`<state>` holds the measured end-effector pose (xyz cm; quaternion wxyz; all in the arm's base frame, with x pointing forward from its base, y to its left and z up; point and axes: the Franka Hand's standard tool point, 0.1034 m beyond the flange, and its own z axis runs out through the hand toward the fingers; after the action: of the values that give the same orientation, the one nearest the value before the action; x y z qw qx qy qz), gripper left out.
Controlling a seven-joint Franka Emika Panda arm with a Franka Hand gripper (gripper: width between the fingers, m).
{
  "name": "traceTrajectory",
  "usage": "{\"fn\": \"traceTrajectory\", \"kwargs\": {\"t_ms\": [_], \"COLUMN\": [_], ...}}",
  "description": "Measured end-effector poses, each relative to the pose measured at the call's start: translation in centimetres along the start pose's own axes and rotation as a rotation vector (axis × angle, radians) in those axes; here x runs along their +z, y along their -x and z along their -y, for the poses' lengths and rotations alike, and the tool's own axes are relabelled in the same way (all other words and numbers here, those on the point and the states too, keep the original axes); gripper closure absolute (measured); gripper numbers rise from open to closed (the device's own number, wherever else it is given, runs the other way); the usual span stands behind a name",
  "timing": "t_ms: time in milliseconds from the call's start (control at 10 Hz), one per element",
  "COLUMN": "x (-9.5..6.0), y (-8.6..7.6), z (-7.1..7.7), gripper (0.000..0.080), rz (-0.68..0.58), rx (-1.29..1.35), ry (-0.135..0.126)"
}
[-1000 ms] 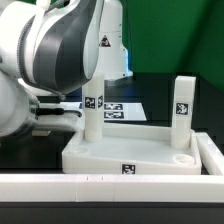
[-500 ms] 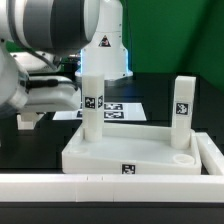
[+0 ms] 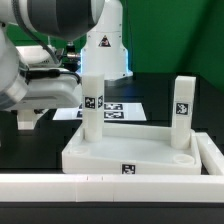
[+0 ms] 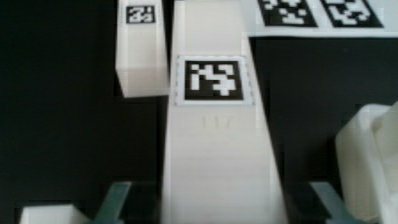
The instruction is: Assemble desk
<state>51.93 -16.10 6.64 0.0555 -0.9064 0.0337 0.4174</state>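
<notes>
The white desk top (image 3: 110,152) lies in front with two legs standing in its corner sockets, one on the exterior view's left (image 3: 93,105) and one on its right (image 3: 183,105). My arm (image 3: 40,60) reaches in from the exterior view's left, level with the left leg. In the wrist view a tagged leg (image 4: 214,110) runs between the fingers of my gripper (image 4: 222,202). A dark gap shows on each side of it, but the jaws are closed on the leg and hold it. A further tagged leg (image 4: 143,50) lies alongside.
The marker board (image 3: 118,110) lies on the black table behind the desk top, and it also shows in the wrist view as the marker board (image 4: 317,14). A long white wall (image 3: 100,198) borders the front. A white part (image 4: 370,150) sits beside the gripped-around leg.
The bulk of my arm has moved up and towards the exterior view's left, uncovering more of the left leg. Both standing legs and the desk top have stayed put.
</notes>
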Motion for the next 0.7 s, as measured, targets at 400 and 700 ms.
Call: {"fn": "traceTrajectory", "kwargs": {"t_ms": [400,700], "x": [-5.0,-8.9], "y": [-0.1,0.4], "z": [0.1,1.3], "gripper": [0.0511,0.0511], "rz": [-0.275,-0.429], "rx": [-0.012,0.013], "ry": [0.042,0.048]}}
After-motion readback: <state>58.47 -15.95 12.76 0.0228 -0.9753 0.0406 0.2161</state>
